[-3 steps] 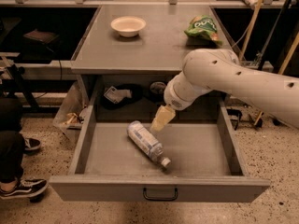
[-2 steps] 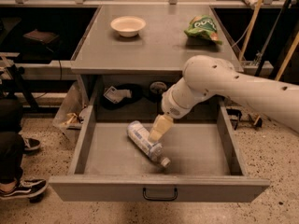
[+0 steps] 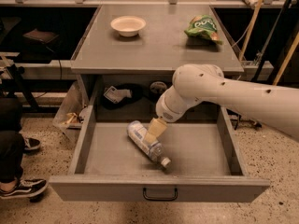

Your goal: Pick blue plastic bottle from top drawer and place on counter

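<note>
The blue plastic bottle [image 3: 139, 134] lies diagonally on the floor of the open top drawer [image 3: 159, 183], with its white cap [image 3: 166, 162] pointing toward the front right. My gripper [image 3: 153, 130] hangs from the white arm [image 3: 219, 94], reaches down into the drawer and overlaps the middle of the bottle. The drawer's dark loop handle [image 3: 160, 194] is centred on the front panel. The counter [image 3: 154, 45] lies above and behind the drawer.
A cream bowl [image 3: 127, 25] and a green snack bag [image 3: 202, 27] sit on the counter. Dark items and a paper packet [image 3: 116, 94] lie in the recess behind the drawer. A person's leg and shoe [image 3: 21, 186] are at the left, and wooden poles [image 3: 252, 17] at the right.
My gripper has moved down and to the left, from above the drawer's back to over the bottle. The bottle has not moved.
</note>
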{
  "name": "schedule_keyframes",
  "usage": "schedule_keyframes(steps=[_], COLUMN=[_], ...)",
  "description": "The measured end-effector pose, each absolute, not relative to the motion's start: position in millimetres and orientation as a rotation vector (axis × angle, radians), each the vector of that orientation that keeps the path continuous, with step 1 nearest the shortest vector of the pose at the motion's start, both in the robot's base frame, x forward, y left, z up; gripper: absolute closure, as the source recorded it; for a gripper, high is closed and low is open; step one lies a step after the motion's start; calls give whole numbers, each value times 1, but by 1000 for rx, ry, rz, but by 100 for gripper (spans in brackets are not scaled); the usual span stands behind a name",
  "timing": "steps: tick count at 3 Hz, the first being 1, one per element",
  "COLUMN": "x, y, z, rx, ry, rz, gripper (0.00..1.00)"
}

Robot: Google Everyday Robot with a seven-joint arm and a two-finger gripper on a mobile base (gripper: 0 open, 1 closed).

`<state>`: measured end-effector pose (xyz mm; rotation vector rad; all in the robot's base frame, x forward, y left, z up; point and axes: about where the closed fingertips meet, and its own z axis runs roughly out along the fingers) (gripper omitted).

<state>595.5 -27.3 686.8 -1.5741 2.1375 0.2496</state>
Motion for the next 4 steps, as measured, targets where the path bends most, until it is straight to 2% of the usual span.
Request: schedule_keyframes(steps=[1,2,4], x=[607,614,592], y=[-20,-14,-2], z=[660,660,615], rx=[-1488,-1400,-1544], ry=[2176,2191,2191], rz=[142,147,380], gripper=[0,0,0])
